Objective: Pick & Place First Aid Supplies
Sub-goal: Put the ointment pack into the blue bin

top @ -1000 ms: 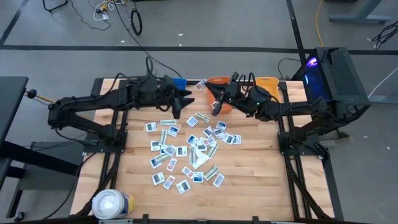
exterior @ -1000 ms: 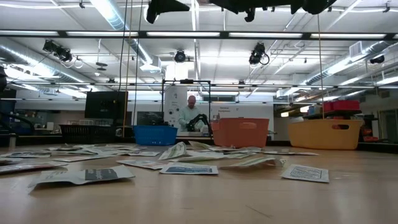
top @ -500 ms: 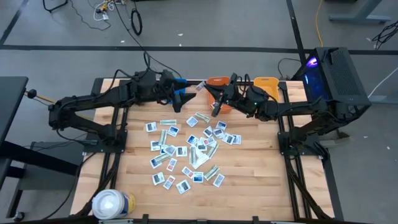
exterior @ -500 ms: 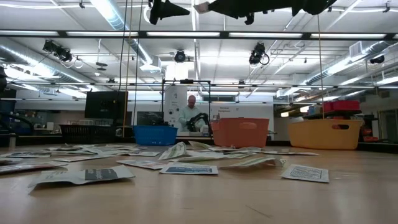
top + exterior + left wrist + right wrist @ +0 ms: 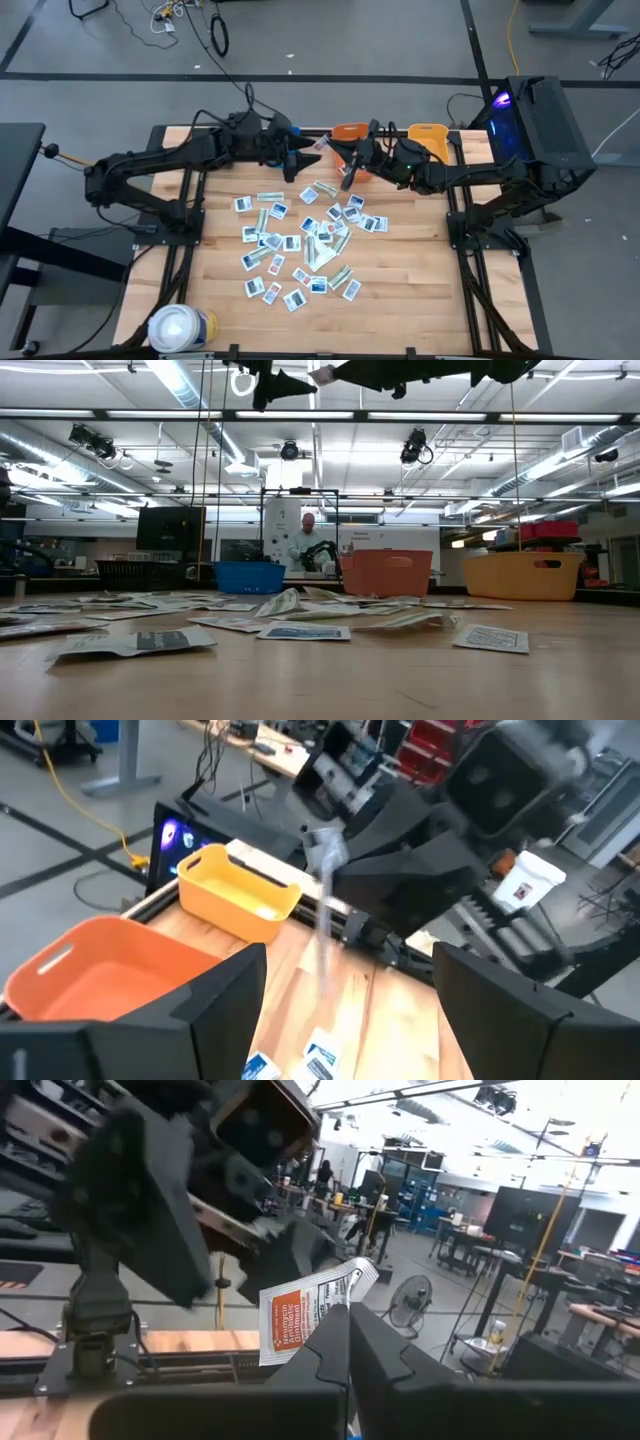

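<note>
While the right gripper (image 5: 348, 1312) pinches a white orange-printed paper packet (image 5: 312, 1306) above the orange plastic bin (image 5: 350, 133), the left gripper (image 5: 348, 970), jaws wide, could mistime and drop it.

Many small flat packets (image 5: 300, 631) are seen lying scattered across the wooden table (image 5: 400, 680), some flat and some with raised edges; one packet (image 5: 491, 638) lies apart on the right side. Behind them a blue bin (image 5: 249, 576), an orange bin (image 5: 386, 572) and a yellow bin (image 5: 522, 575) are lined up in a row. Dark parts of the arms are seen along the upper edge, and a small white packet (image 5: 322, 374) is visible at the tip of one. A person (image 5: 305, 545) is seen in the room beyond, between the blue and orange bins.
</note>
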